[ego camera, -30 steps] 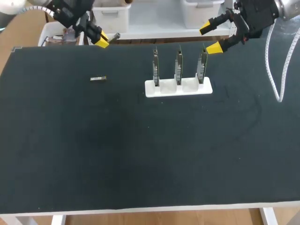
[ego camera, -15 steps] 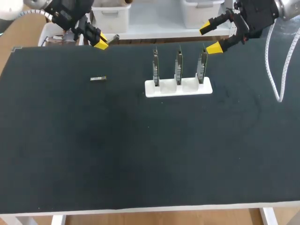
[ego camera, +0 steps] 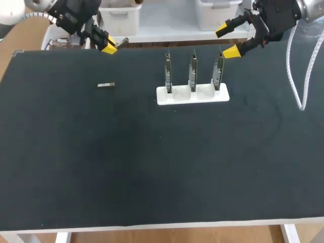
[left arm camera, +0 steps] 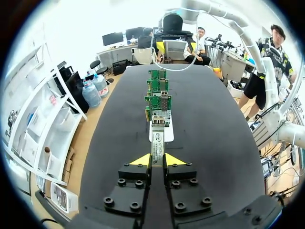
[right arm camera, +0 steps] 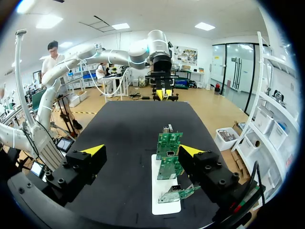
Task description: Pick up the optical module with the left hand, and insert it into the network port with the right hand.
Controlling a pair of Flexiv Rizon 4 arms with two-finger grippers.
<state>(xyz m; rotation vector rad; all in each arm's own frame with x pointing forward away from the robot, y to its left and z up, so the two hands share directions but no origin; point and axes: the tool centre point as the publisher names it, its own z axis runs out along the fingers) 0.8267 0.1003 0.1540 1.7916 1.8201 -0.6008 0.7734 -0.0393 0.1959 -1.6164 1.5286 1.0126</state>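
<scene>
Clamping the optical module [left arm camera: 157,140] lengthwise, your left gripper [left arm camera: 157,160] held it well left of the network-port rack [ego camera: 177,96], seemingly for handover; your right gripper [ego camera: 227,41] hung spread wide above the rack's right end.

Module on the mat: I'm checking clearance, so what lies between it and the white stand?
Head view: only bare mat between module and stand.

Left pincer [left arm camera: 157,160] grips optical module [left arm camera: 157,140].

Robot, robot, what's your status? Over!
Left gripper shut on slim silver optical module. Right gripper open beside green port boards in white stand. No obstruction seen.
</scene>
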